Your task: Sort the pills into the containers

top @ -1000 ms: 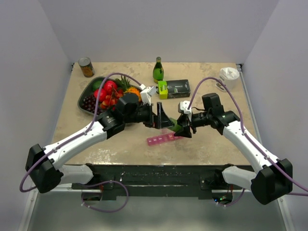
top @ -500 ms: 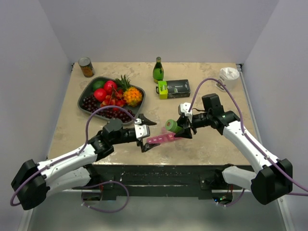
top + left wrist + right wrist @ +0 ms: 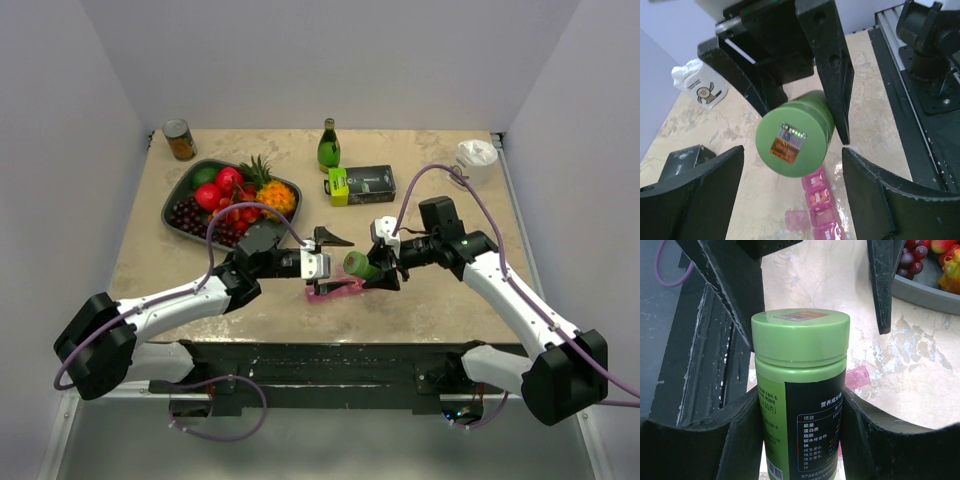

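So the pink pill organiser (image 3: 335, 290) is lying flat on the table (image 3: 450, 300) near the front edge, right between the two arms. It's a translucent pink strip of little compartments. In the left wrist view one lid looks flipped open and there's something orange-ish inside a compartment or two. Problem is you can't see much of it: the green bottle (image 3: 358, 264) hangs tilted right above it and covers its right end from the top camera. The right gripper (image 3: 385, 265) is clamped around that bottle's body, cap pointing toward the left arm. The left gripper (image 3: 333, 262) has its fingers spread wide on either side of the cap, not touching it. Further back there's a fruit tray (image 3: 178, 218), a can (image 3: 180, 140), a green glass bottle (image 3: 329, 146), a black-and-green box (image 3: 362, 184) and a crumpled white thing (image 3: 477, 155).
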